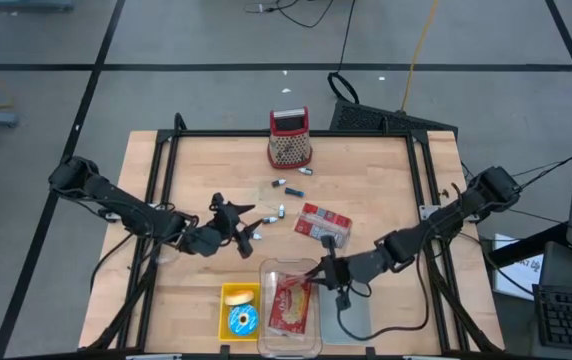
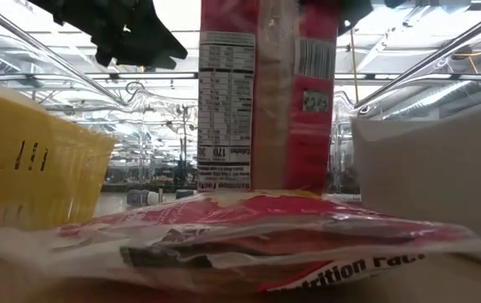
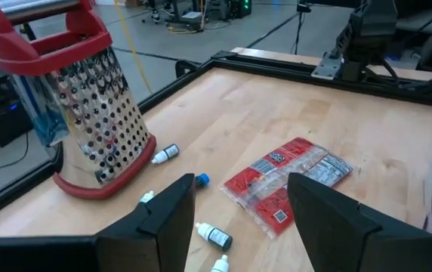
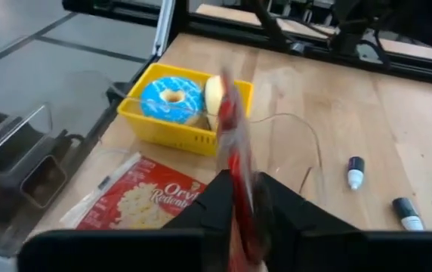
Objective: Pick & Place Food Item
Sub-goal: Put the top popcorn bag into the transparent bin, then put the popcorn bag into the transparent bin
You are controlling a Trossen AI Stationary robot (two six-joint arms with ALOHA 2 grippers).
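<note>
My right gripper is over the clear container near the table's front edge, shut on a red snack packet. That packet stands upright in the low view. Under it a red popcorn bag lies flat in the container. Left of the container stands a yellow basket holding a blue donut. My left gripper hovers open mid-table, above several small bottles. Another red packet lies flat on the table ahead of it. My right gripper pinches the red snack packet between its two fingers at the edge nearest the gripper. The fingers come slanting down from the table's right side. The packet stands upright on edge, its lower end on the popcorn bag in the container.
A metal grater with red trim stands at the table's far middle. Small bottles are scattered in front of it. A grey pad lies right of the clear container. Black frame rails run along the table's sides.
</note>
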